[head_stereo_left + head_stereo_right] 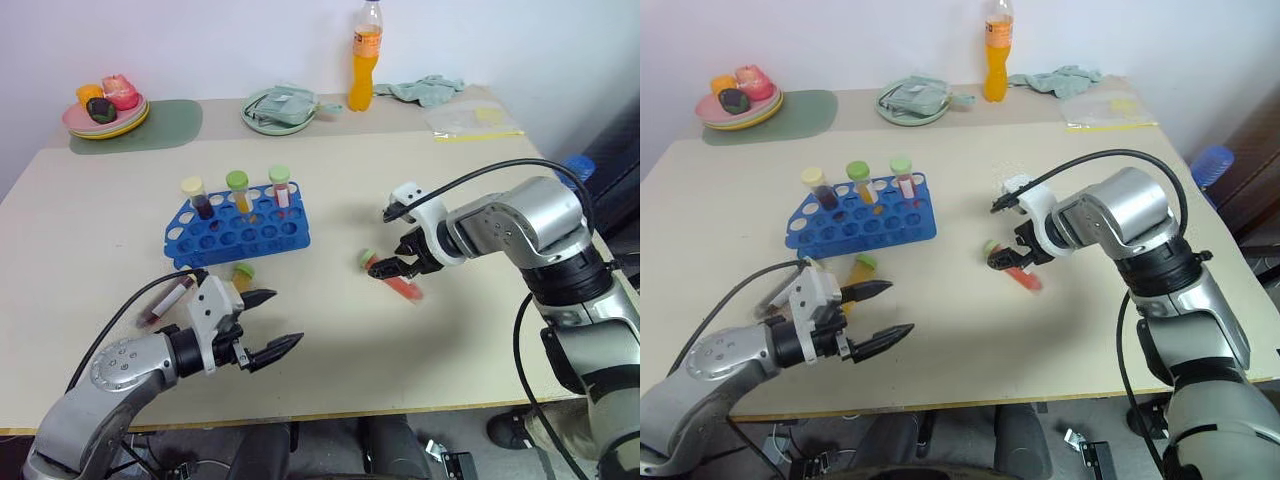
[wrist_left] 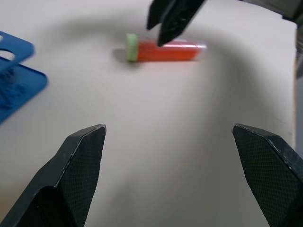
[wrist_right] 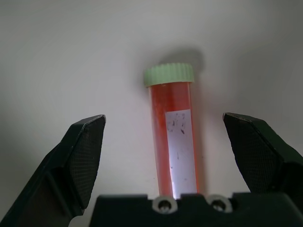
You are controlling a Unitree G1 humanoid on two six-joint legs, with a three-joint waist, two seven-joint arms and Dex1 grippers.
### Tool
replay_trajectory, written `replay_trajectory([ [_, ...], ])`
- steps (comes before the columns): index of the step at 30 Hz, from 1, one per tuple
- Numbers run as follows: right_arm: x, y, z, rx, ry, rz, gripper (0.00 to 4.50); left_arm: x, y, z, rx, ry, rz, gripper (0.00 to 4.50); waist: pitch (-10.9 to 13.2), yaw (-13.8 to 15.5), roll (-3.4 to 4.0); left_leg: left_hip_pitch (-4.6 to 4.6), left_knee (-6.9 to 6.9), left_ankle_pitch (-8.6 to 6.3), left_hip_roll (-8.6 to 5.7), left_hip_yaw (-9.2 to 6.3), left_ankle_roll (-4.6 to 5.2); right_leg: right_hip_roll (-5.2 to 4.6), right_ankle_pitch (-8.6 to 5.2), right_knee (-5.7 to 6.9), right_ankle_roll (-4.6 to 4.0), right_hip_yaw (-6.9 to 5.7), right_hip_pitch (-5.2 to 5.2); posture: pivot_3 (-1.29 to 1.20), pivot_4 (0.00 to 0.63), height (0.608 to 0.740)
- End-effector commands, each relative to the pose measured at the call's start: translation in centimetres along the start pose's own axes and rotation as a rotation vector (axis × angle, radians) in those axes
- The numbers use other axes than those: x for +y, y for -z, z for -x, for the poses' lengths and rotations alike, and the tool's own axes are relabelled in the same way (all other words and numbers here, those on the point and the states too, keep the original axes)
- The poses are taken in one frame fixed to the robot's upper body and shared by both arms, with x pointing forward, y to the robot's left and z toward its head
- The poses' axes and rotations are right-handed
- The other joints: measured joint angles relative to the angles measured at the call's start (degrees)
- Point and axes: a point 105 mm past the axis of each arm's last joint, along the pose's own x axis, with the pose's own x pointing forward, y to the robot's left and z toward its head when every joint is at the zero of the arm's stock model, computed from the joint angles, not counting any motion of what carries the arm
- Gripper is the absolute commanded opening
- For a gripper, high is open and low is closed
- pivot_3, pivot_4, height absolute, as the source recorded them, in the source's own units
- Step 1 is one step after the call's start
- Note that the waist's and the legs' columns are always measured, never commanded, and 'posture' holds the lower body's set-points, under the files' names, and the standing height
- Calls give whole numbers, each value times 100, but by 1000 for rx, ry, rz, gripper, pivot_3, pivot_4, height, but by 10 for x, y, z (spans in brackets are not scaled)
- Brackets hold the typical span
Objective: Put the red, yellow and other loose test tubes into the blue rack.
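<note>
Right gripper (image 3: 165,142), fingers spread wide, poised over the red tube (image 3: 173,137), which lies flat on the table (image 1: 450,330) between the fingers, touching neither; its lower end is cut off behind the gripper body. Left gripper (image 1: 272,325), also wide and empty, hovers near the front edge. Blue rack (image 1: 240,232) holds three upright tubes. Behind the left gripper lie a yellow tube (image 1: 242,274) and a dark tube (image 1: 165,300), both partly hidden.
</note>
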Motion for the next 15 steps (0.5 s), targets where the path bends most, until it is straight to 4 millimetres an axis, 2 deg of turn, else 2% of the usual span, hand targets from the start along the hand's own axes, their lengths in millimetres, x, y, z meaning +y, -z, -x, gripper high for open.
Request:
replay_trajectory([
  [1, -1, -5, -1, 38, 6, -4, 4371, -11, -8, 1, -30, 21, -47, 4378, 1, -2, 2, 0, 0, 0, 0, 0, 0, 0, 0, 0, 0, 0, 0, 0, 150, 740],
  [3, -2, -5, -3, 55, 6, -11, 4371, -12, -7, 2, -28, 11, -41, 4378, 3, 0, 4, 0, -1, 0, 0, -1, 0, 1, 0, 2, 0, 0, -2, 0, 150, 740],
  [6, -2, -5, -4, 70, 1, -14, 3577, -13, -5, 1, -27, 1, -39, 4500, 3, 7, 5, -1, 1, 0, -1, 0, 0, -1, 1, 1, 1, 0, -1, 0, 150, 740],
  [10, 1, -8, -4, 79, -20, -11, 1566, -12, -6, -1, -40, -16, -32, 4500, 4, -5, 7, -1, 0, 0, -2, 0, 0, 1, 1, 2, 3, -1, -4, 0, 150, 740],
  [12, 1, -10, -3, 73, -20, -4, 841, -13, -5, -1, -41, -19, -31, 4500, 5, -10, 8, -1, -1, 0, -3, 1, 0, 2, 2, 4, 4, 0, -7, 0, 150, 740],
  [15, 3, -14, 1, 32, -32, 31, 841, -12, -2, 0, -35, -29, -29, 4500, 6, -4, 9, -1, -1, 0, -4, 1, 0, 2, 2, 4, 4, 0, -7, 0, 150, 740],
])
